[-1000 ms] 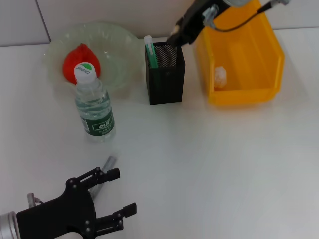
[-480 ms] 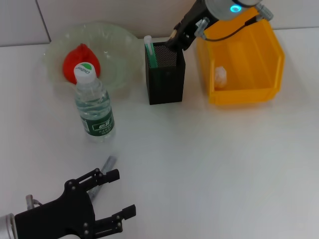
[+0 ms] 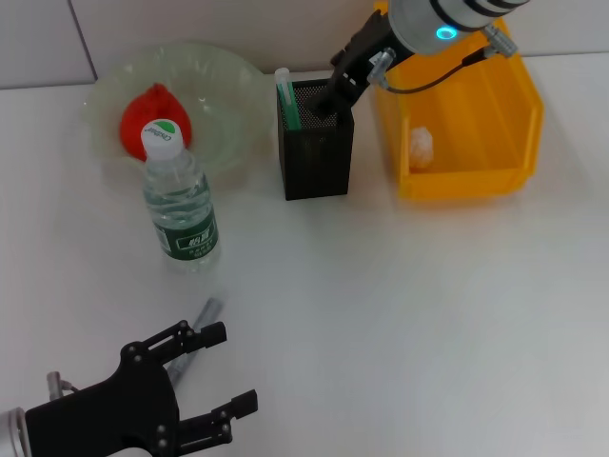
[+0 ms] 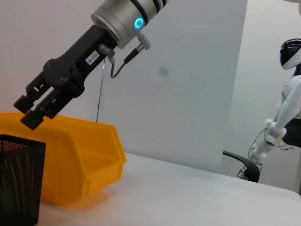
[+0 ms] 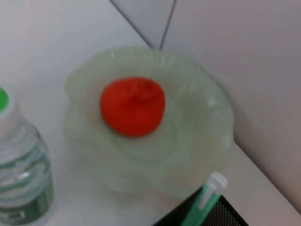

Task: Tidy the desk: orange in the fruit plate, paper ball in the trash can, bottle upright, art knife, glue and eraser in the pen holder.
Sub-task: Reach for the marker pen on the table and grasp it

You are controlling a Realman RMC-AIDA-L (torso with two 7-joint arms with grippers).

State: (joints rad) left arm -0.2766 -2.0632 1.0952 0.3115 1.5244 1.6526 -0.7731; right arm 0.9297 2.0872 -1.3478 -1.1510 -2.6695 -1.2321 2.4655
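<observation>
The orange (image 3: 152, 111) lies in the pale green fruit plate (image 3: 228, 81); the right wrist view shows the orange (image 5: 133, 106) too. The bottle (image 3: 181, 205) stands upright in front of the plate. The black mesh pen holder (image 3: 316, 152) holds a green and white glue stick (image 3: 285, 97). My right gripper (image 3: 328, 100) is at the holder's top opening and also shows in the left wrist view (image 4: 33, 106). The paper ball (image 3: 421, 143) lies in the yellow bin (image 3: 504, 124). My left gripper (image 3: 224, 371) is open near the table's front left, just in front of a grey art knife (image 3: 207, 311). The eraser is not in view.
The wall runs behind the plate and the bin. In the left wrist view a white humanoid robot (image 4: 284, 99) and a chair (image 4: 242, 167) stand beyond the table. The bin (image 4: 70, 155) stands beside the pen holder (image 4: 19, 181).
My right gripper has moved down and slightly toward me, from above the pen holder's back corner to its top opening. My left gripper has barely shifted.
</observation>
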